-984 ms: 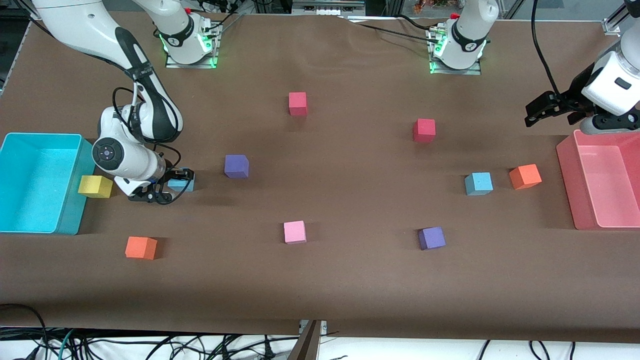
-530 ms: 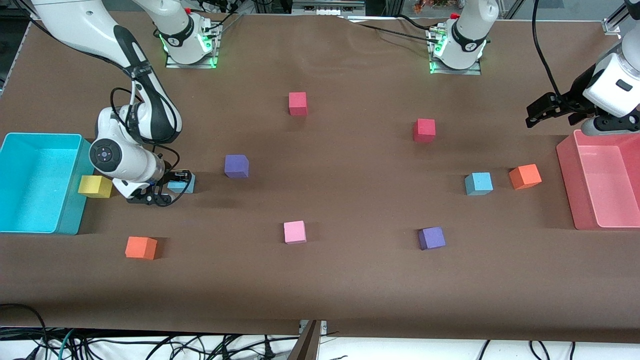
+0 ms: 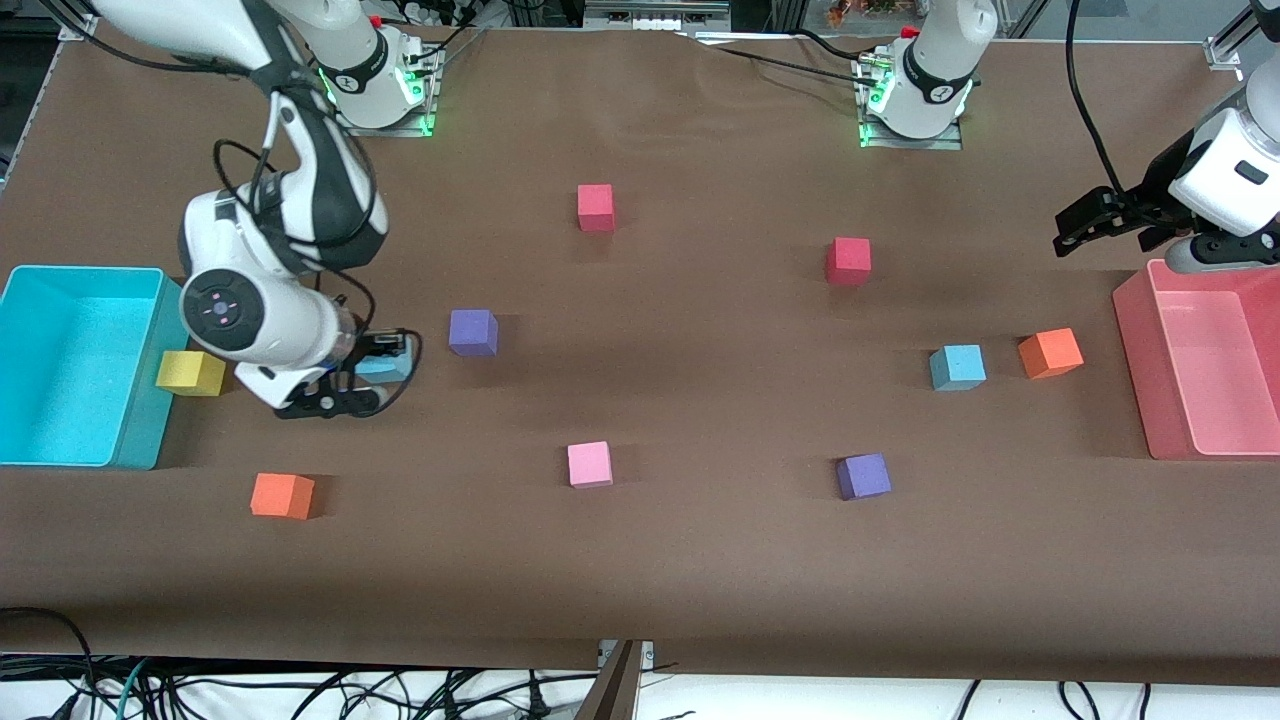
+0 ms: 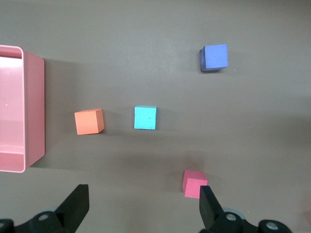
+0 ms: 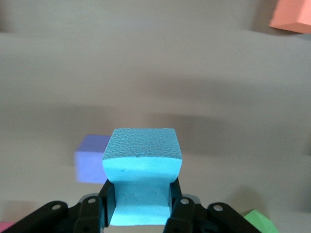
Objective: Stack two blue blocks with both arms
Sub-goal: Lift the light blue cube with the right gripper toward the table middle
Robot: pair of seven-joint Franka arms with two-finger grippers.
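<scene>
Near the turquoise bin, the right gripper pinches a blue block, purple cube at its two o'clock; the left gripper waits, fingers spread, above the pink bin.

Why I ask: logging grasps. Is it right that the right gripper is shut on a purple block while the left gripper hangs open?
Not quite: the right gripper is shut on a blue block, as the right wrist view shows. The left gripper does hang open.

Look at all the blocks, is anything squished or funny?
Yes. The blue block in the right claw looks squished: its sides bulge above the shut fingers. The other blue block sits square on the table, untouched.
</scene>
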